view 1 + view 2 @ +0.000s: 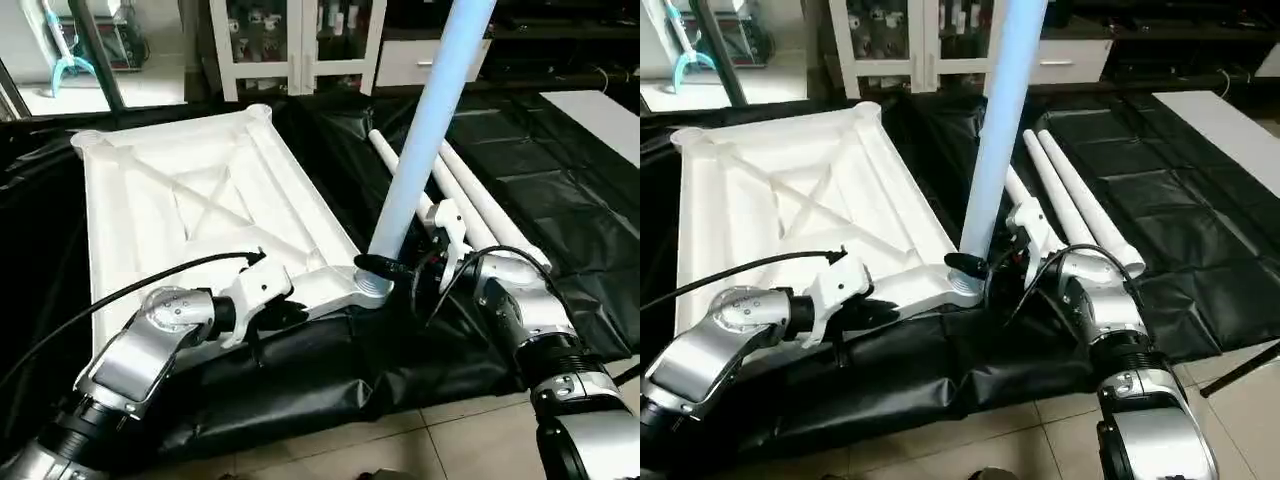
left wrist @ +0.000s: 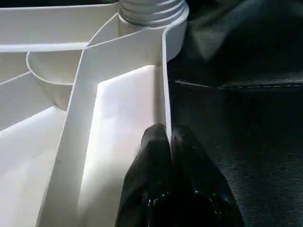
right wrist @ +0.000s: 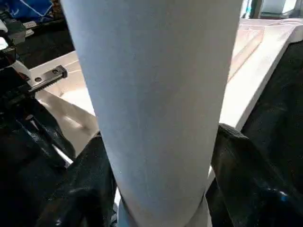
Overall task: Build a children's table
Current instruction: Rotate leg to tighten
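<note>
A black plastic sheet (image 1: 520, 190) covered a table across the middle of the head views, with pale floor tiles (image 1: 440, 440) along the bottom edge. On the sheet, in the left half of the frame, lay the white plastic rectangular tabletop (image 1: 200, 200), underside up, its X-shaped ribs and round corner sockets showing. From the socket at its near right corner, just below frame centre, one long white tapered tubular leg (image 1: 420, 130) stood upright, leaning slightly and running out through the top edge. Three more white tubular legs (image 1: 1080, 200) lay side by side on the sheet to the right of centre, apart from the tabletop. White cabinets (image 1: 300, 40) stood along the top edge.

The left claw (image 2: 169, 142), at lower left, was closed, its two black fingers pinching the thin near rim wall of the tabletop. The right claw (image 1: 385, 268), at lower centre, sat around the foot of the upright leg, a black finger (image 3: 246, 170) on either side against it, just above the socket.
</note>
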You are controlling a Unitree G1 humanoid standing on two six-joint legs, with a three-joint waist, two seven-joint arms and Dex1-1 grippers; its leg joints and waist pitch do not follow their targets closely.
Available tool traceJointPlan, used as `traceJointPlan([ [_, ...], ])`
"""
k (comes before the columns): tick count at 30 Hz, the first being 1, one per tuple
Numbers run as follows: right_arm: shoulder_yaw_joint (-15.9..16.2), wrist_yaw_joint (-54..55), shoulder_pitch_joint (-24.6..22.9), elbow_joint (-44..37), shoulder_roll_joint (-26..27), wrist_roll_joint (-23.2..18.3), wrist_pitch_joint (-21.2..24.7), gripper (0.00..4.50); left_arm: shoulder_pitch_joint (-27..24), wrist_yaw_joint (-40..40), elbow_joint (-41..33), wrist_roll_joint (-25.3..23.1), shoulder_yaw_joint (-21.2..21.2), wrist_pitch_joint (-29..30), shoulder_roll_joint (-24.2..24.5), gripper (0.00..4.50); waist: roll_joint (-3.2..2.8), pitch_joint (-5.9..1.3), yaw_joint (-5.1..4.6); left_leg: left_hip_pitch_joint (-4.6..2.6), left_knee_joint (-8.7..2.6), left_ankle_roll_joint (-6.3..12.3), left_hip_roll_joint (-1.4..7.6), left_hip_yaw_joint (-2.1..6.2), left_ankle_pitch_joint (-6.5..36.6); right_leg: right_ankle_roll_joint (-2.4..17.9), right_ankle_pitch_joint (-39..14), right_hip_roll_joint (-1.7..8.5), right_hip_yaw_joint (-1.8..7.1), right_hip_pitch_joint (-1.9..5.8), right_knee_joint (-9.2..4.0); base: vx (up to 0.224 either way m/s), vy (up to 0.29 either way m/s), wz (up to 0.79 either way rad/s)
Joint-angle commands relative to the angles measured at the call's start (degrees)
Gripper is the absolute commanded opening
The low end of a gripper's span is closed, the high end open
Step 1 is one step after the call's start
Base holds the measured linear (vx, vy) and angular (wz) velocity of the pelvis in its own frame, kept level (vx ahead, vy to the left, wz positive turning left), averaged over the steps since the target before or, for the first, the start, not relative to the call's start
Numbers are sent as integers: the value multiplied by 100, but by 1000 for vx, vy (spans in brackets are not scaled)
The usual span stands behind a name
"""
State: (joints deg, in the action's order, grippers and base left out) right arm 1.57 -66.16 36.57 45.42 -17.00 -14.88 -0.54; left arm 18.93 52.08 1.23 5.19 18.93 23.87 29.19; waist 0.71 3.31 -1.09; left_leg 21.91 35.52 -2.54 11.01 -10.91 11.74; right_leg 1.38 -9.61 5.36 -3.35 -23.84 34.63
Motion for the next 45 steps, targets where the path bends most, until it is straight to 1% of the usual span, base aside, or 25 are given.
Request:
traceJointPlan([
  [1,-238,109,57,58,-195,-66,16,254,-56,235,-16,42,217,31,-1,0,-7,-398,-4,-127,-460,292,230,52,1025,1503,-1008,235,216,288,-313,0,0,0],
  [4,-226,316,123,178,-219,42,85,222,16,192,13,19,184,72,-64,0,44,-376,-17,-111,-455,291,225,42,1014,1419,-1155,231,230,267,-325,0,0,0],
  [6,-228,468,129,201,-208,91,94,211,40,169,30,8,176,85,-81,0,24,-376,-14,-118,-455,282,223,43,1005,1384,-1225,230,235,257,-327,0,0,0],
  [7,-229,766,132,245,-184,194,64,203,65,117,48,-1,164,130,-109,0,62,-351,-33,-103,-460,281,216,37,1045,1344,-1312,220,238,247,-339,0,0,0],
  [8,-229,836,132,255,-176,218,55,199,70,102,52,-5,162,142,-116,0,52,-351,-28,-109,-461,261,217,39,1068,1322,-1376,222,241,242,-340,0,0,0],
  [10,-251,1814,97,298,20,458,85,194,129,-178,106,-99,141,373,-246,0,31,-315,-40,-123,-481,131,216,41,1234,1217,-1693,223,261,205,-373,0,0,0],
  [12,-275,2108,77,283,109,494,146,192,147,-293,122,-142,130,489,-301,0,54,-305,-70,-122,-499,44,210,54,1427,1142,-1917,211,254,200,-401,0,0,0],
  [13,-333,3085,49,294,424,639,251,192,263,-819,253,-306,54,929,-582,0,48,-278,-124,-98,-527,-103,210,73,1665,1010,-2165,206,263,192,-411,0,0,0],
  [14,-333,3085,49,294,424,639,251,191,263,-819,253,-306,54,929,-582,0,53,-264,-145,-118,-537,-161,204,77,1762,972,-2302,198,260,162,-435,0,0,0],
  [15,-421,4183,45,359,834,745,456,191,469,-1836,539,-436,-314,1495,-1186,0,24,-284,-170,-172,-517,-248,190,92,1989,915,-2507,198,256,144,-445,0,0,0],
  [16,-482,4572,57,412,1067,709,563,191,564,-2212,665,-436,-472,1606,-1466,0,14,-257,-228,-143,-526,-313,168,105,2081,855,-2625,193,245,136,-488,0,0,0],
  [18,-553,5061,90,505,1417,656,605,190,694,-2588,806,-403,-616,1681,-1812,0,45,-269,-263,-199,-500,-294,140,110,2350,667,-2970,177,225,83,-550,0,0,0],
  [22,-340,5426,161,576,2100,675,594,190,943,-2864,969,-425,-502,1678,-2300,0,20,-278,-331,-171,-530,-195,127,154,2604,454,-3010,175,162,79,-632,0,0,0],
  [26,-258,5338,177,507,2136,744,525,190,974,-2748,883,-448,-433,1751,-2324,0,20,-278,-356,-146,-567,-168,145,163,2629,508,-2748,169,167,98,-615,0,0,0],
  [30,-372,4194,127,205,1791,431,440,190,705,-2062,681,-460,-187,1314,-1739,0,-30,-306,-368,-91,-594,-107,162,174,2503,677,-2247,185,184,167,-569,0,0,0],
  [31,-372,4166,122,189,1783,427,437,190,697,-2042,677,-459,-181,1318,-1719,0,-28,-321,-347,-103,-583,-64,174,150,2339,801,-1942,191,205,171,-541,0,0,0],
  [32,-333,3794,68,20,1633,394,365,225,595,-1813,618,-465,-110,1265,-1474,0,-109,-326,-338,-93,-590,-53,181,138,2166,954,-1581,188,215,192,-507,0,0,0],
  [33,-331,3780,66,15,1627,394,361,246,591,-1805,615,-465,-107,1261,-1466,0,-82,-340,-331,-84,-579,-26,180,133,2074,1011,-1441,188,208,215,-498,0,0,0],
  [35,-299,3113,17,-194,1180,352,278,271,355,-1145,367,-370,-42,912,-931,0,-112,-349,-296,-70,-560,126,181,116,1819,1235,-1086,193,215,272,-443,0,0,0],
  [38,-330,2392,21,-337,743,226,302,294,137,-415,74,-194,17,513,-413,0,-93,-371,-262,-94,-514,270,181,85,1548,1425,-904,211,226,277,-414,0,0,0],
  [39,-319,2184,16,-383,619,209,316,302,87,-234,11,-142,33,417,-284,0,-87,-385,-250,-64,-494,412,176,61,1142,1511,-518,202,231,310,-350,0,0,0],
  [40,-312,2147,13,-393,590,217,302,305,80,-209,3,-136,34,412,-261,0,-131,-377,-212,-95,-485,521,192,50,822,1626,-226,205,233,285,-313,0,0,0],
  [42,-226,1597,-36,-527,201,274,204,322,32,13,-58,-94,39,390,-39,0,-139,-377,-156,-115,-475,586,200,35,609,1710,-75,191,216,299,-288,0,0,0],
  [43,-223,1331,-82,-624,51,229,226,322,13,81,-92,-74,30,393,31,0,-91,-384,-129,-129,-467,621,204,17,541,1740,16,185,220,301,-280,0,0,0],
  [45,-284,955,-143,-718,-141,82,280,322,-24,149,-145,-26,7,376,119,0,-103,-378,-87,-130,-464,676,207,12,443,1766,97,191,229,298,-261,0,0,0],
])
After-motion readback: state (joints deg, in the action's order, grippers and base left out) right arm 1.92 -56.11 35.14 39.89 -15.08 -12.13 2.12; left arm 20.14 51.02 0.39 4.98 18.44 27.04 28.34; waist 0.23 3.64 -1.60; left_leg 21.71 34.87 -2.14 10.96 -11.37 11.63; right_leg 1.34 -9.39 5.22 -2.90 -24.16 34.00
